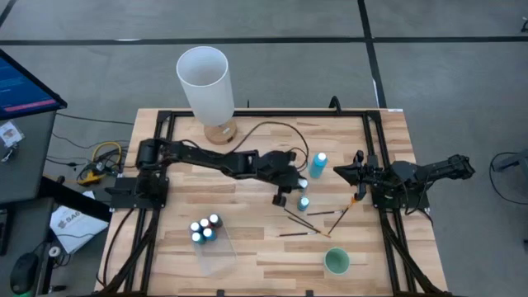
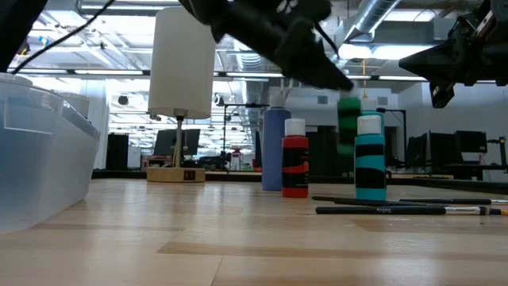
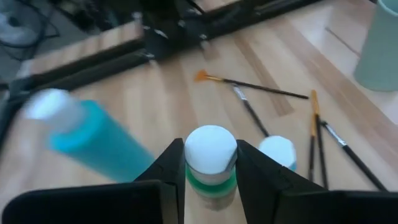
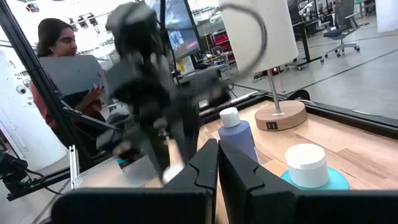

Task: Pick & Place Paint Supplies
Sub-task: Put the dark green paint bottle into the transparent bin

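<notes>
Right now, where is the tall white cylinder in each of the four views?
High view: the cylinder is at the top, left of centre.
Low view: the cylinder is at the upper left.
Left wrist view: not in it.
Right wrist view: the cylinder is at the top, right of centre.
Shared landmark: the round wooden base under it, seen in those three views.

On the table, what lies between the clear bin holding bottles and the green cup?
In the high view, only bare wood lies between the clear bin and the green cup; the brushes lie farther back.
</notes>
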Available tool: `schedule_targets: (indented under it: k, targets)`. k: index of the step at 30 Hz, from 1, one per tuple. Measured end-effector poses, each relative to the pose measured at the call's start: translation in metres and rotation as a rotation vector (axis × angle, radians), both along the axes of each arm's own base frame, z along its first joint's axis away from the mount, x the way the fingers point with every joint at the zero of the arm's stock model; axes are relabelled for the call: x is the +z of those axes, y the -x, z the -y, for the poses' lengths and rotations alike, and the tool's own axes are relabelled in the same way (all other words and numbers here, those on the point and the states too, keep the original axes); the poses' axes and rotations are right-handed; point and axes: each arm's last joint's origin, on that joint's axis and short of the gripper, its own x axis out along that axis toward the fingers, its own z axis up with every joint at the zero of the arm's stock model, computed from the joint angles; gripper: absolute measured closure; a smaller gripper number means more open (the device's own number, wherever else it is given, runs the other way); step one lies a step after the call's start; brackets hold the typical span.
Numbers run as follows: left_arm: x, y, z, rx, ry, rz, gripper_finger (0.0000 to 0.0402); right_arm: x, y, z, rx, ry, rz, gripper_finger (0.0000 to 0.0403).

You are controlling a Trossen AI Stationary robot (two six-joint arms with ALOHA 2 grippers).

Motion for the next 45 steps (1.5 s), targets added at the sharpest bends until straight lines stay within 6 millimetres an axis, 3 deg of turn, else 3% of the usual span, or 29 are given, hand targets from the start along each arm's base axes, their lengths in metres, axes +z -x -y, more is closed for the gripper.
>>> schedule_targets:
  k: [6, 13, 18, 21, 26, 31, 38, 45]
  targets:
    - [0.053, 0.03, 0.005, 0.002, -0.021, 0.028, 0.0318, 0.0, 0.0, 0.0, 0.0, -0.001, 0.003, 0.0394]
    - [0.11, 0.093, 0.031, -0.057, 0.033, -0.062, 0.0318, 0.0, 0.0, 0.0, 0.0, 0.0, 0.001, 0.0394]
    - [0.135, 0.135, 0.054, -0.103, 0.179, -0.124, 0.0317, 0.0, 0.0, 0.0, 0.0, 0.0, 0.0, 0.0394]
    - [0.14, 0.156, 0.071, -0.165, 0.238, -0.131, 0.0317, 0.0, 0.0, 0.0, 0.0, 0.0, 0.001, 0.0394]
    - [0.119, 0.192, 0.094, -0.202, 0.293, -0.192, 0.0317, 0.0, 0.0, 0.0, 0.0, 0.0, 0.001, 0.0394]
    - [0.087, 0.221, 0.106, -0.205, 0.326, -0.107, 0.0317, 0.0, 0.0, 0.0, 0.0, 0.0, 0.001, 0.0394]
    - [0.039, 0.255, 0.099, -0.17, 0.314, -0.042, 0.0316, 0.0, 0.0, 0.0, 0.0, 0.0, 0.001, 0.0394]
    - [0.01, 0.269, 0.091, -0.152, 0.328, -0.058, 0.0316, 0.0, 0.0, 0.0, 0.0, 0.0, 0.001, 0.0394]
